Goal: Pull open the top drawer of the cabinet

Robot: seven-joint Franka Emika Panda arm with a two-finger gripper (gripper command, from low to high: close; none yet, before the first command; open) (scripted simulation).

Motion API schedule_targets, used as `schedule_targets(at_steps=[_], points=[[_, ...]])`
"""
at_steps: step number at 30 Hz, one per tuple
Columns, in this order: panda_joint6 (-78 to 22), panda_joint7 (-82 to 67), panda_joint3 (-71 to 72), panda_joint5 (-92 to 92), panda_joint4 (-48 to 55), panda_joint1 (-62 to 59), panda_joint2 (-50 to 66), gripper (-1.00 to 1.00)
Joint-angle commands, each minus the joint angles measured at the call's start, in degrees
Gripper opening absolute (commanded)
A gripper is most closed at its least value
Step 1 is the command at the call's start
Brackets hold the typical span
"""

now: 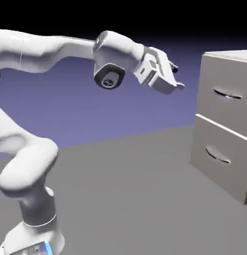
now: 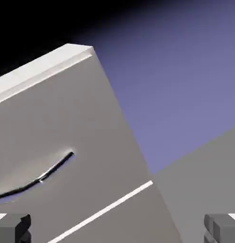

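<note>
Here one cabinet (image 1: 222, 124) shows two drawers, each with one handle; the tool (image 1: 176, 79) gapes wide, empty

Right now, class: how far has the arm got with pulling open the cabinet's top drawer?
Done: only the approach; the gripper hangs open in the air, level with the top drawer but apart from the cabinet. In hand: lining up on its handle. Left: reach the handle, close on it, pull; the drawer front sits flush, not yet opened.

White arm (image 1: 46, 55) arched up from lower left — wrist level, gripper (image 1: 176, 78) pointing right, jaws wide apart.
</note>
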Motion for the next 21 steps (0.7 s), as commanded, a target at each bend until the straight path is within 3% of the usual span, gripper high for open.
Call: schedule_targets(at_steps=[1, 21], points=[[-0.3, -0.2, 1.4, 2.5, 0.9, -1.6, -0.4, 0.00], [-5.6, -4.2, 29.2, 52.3, 19.8, -33.9, -8.8, 0.00]])
